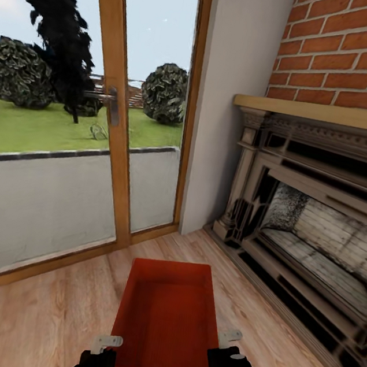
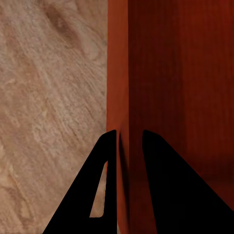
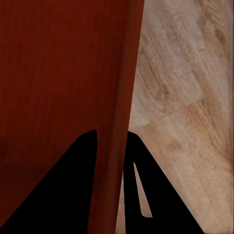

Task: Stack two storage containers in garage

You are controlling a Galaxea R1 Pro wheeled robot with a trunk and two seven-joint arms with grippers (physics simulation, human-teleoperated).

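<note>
My left pincer (image 2: pixel 129 141) is clamped on the left side wall of the storage container (image 1: pixel 167 321), one finger inside, one outside. My right pincer (image 3: pixel 111 139) grips the opposite wall the same way. The container sits between both pincers, open top up, over the wood plank floor (image 1: pixel 42 315). Beyond it stand the glass door (image 1: pixel 109 109) and, to the right, the brick fireplace (image 1: pixel 312 225).

1 orange-red storage container (image 1: pixel 167 321) sits upright and open-topped. It is over the living room's light wood plank floor (image 1: pixel 42 315), near the fireplace.
</note>
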